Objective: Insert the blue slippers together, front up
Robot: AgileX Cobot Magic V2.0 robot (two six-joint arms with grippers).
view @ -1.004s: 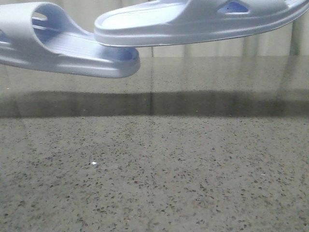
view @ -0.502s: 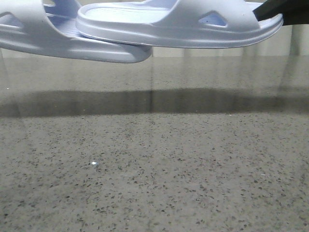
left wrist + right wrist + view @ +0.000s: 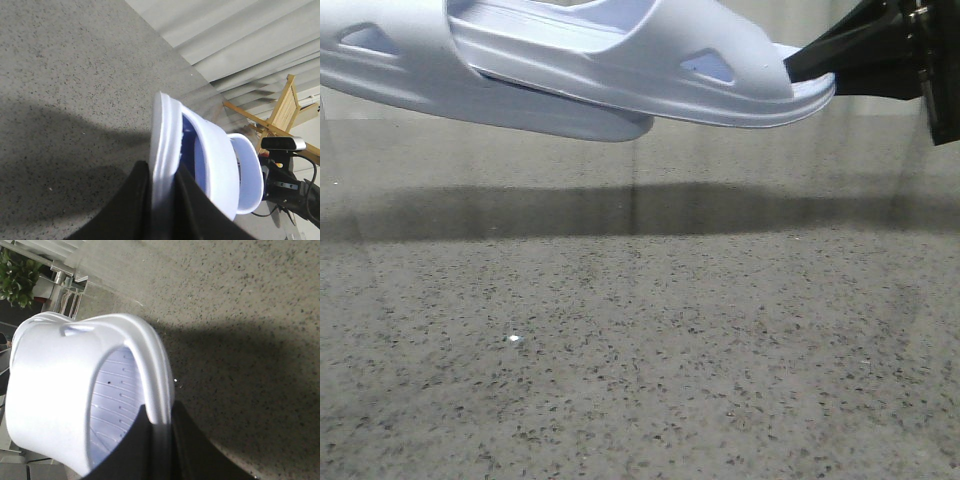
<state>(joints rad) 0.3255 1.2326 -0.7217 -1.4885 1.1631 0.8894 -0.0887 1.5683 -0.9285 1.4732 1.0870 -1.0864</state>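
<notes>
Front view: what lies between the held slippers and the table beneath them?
Nothing. The nested blue slippers, the right one held by the right claw, hang in the air; below is only bare speckled table with their shadow.

L gripper [image 3: 162,200] & R gripper [image 3: 159,445] raised, jaws clamped.

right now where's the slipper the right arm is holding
In the front view, the right slipper hangs in the air at top centre, its heel pushed under the left slipper's strap, gripped by the right gripper.
</notes>
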